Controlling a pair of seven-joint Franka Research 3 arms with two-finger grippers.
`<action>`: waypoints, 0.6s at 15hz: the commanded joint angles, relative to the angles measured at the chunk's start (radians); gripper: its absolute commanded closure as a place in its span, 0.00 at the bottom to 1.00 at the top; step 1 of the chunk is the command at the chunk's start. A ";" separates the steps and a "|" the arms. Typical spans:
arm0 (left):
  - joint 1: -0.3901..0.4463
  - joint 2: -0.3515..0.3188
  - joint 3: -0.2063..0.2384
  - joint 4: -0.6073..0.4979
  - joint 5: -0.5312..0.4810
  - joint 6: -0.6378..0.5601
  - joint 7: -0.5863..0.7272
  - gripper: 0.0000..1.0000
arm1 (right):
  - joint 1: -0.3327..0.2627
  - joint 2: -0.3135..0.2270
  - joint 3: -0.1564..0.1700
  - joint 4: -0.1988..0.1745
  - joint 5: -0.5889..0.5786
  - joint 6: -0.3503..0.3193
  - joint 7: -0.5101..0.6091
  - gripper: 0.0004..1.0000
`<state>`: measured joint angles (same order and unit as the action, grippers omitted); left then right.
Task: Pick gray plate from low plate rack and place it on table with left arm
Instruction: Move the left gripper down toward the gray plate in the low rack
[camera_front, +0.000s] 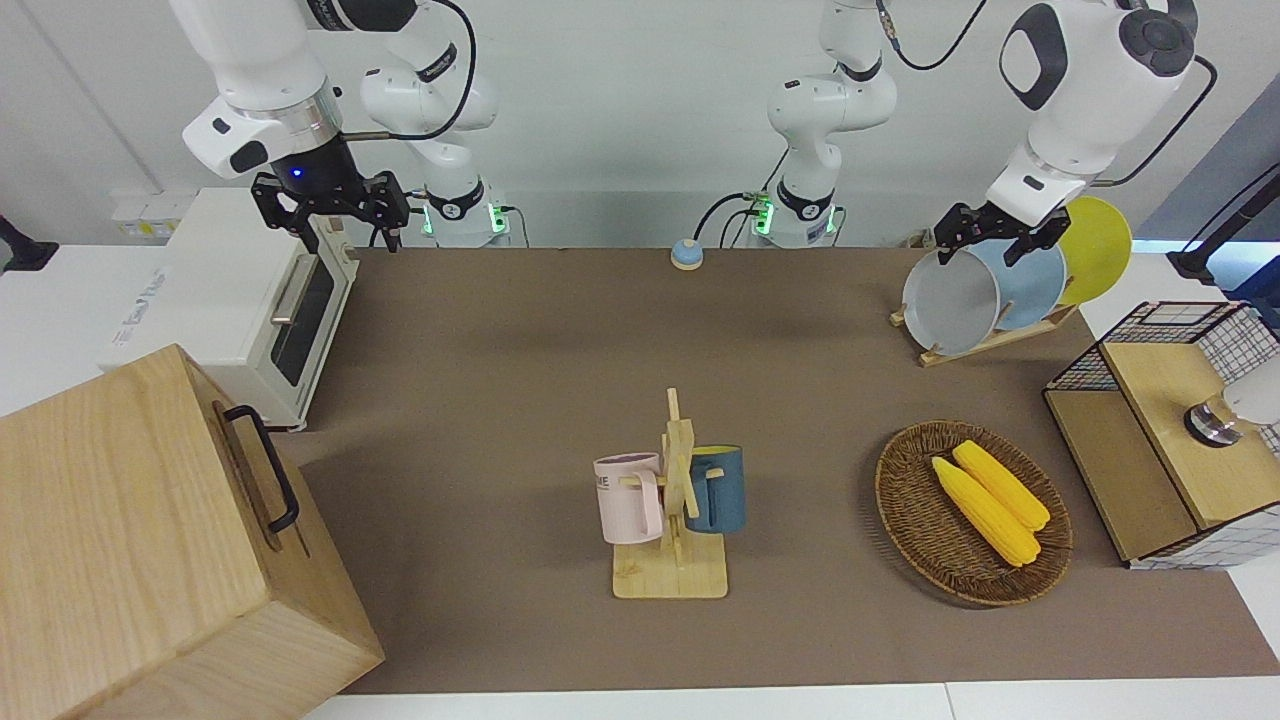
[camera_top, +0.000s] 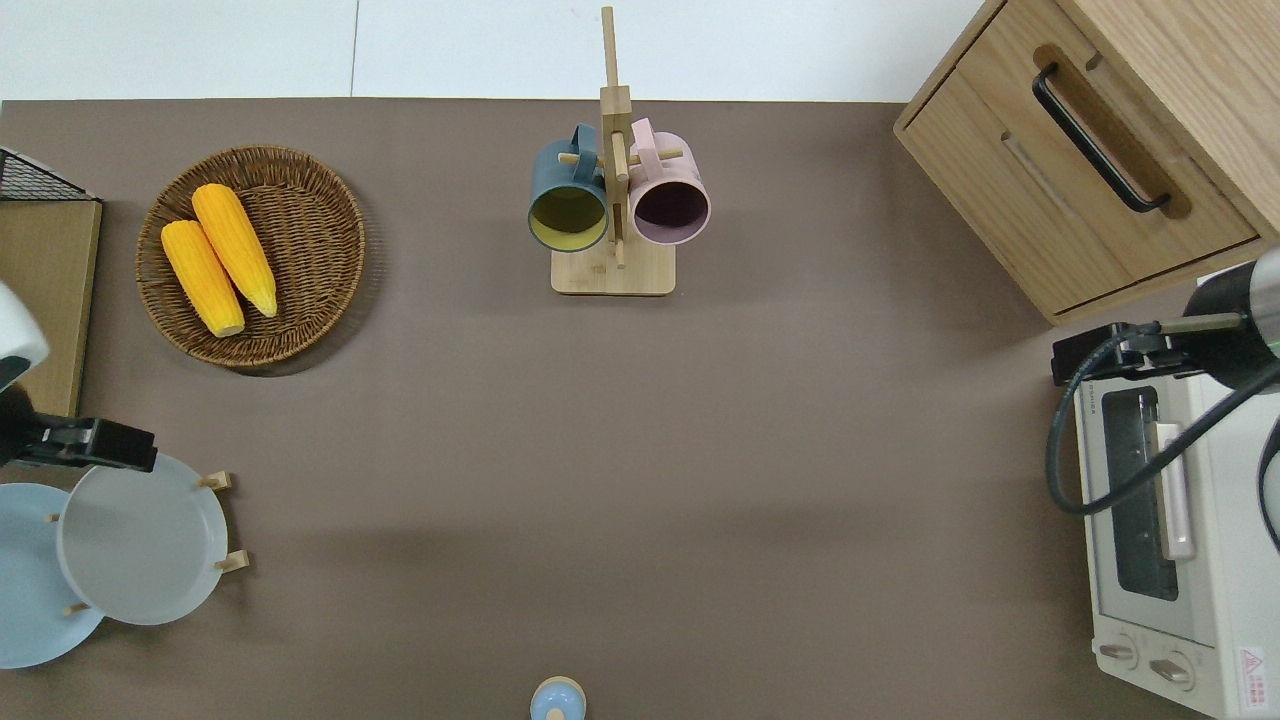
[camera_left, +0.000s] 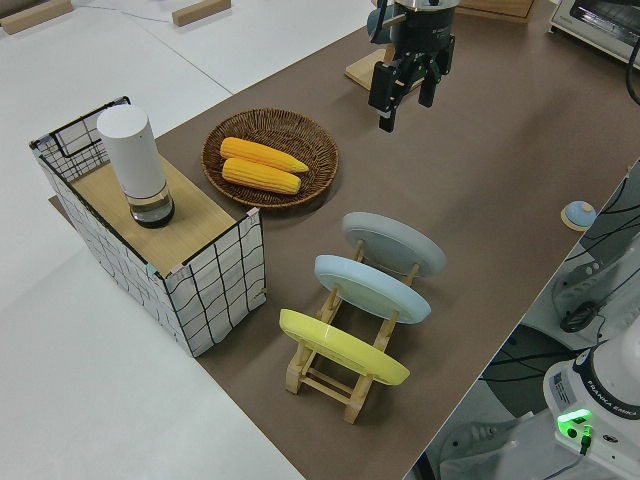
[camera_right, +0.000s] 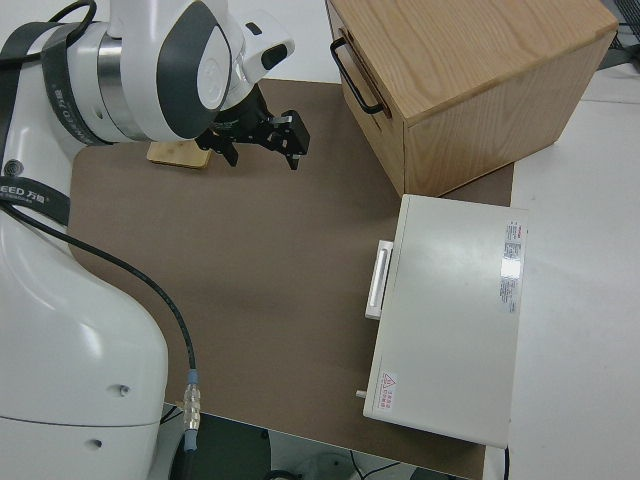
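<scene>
Gray plate (camera_front: 951, 302): leaning in low plate rack (camera_front: 985, 344), desk (camera_front: 520, 400) at 2 o'clock, front view.
Left gripper (camera_front: 985, 236): released, above its rim.
Handling: rigid, slick, breakable; pinch the upper rim.
Right arm: parked.

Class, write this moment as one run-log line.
left gripper: open, over gray plate | gray plate: in low plate rack, not lifted | right arm: parked

Colours across the brown worktop (camera_front: 520, 400)

By the black left pincer (camera_front: 990, 240), the gray plate (camera_front: 950, 302) stands beside a sky-blue plate (camera_front: 1030, 285) and a yellow plate (camera_front: 1098, 248) in the light-wood low plate rack (camera_front: 985, 343); well apart, yellow corn cobs (camera_front: 990, 500) fill a dark-brown wicker basket (camera_front: 915, 520).
</scene>
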<state>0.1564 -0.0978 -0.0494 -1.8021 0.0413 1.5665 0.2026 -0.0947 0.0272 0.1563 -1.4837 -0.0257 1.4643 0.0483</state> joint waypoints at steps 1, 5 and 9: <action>0.075 -0.088 -0.006 -0.092 0.012 0.006 0.058 0.00 | 0.007 0.000 -0.006 0.006 0.003 -0.002 0.004 0.02; 0.092 -0.114 -0.006 -0.152 0.037 0.032 0.066 0.00 | 0.007 0.002 -0.006 0.006 0.003 -0.001 0.004 0.02; 0.094 -0.169 -0.006 -0.272 0.055 0.128 0.066 0.00 | 0.007 0.000 -0.006 0.006 0.003 -0.001 0.004 0.02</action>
<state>0.2413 -0.1919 -0.0475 -1.9461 0.0648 1.6055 0.2574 -0.0947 0.0272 0.1563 -1.4837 -0.0257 1.4643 0.0483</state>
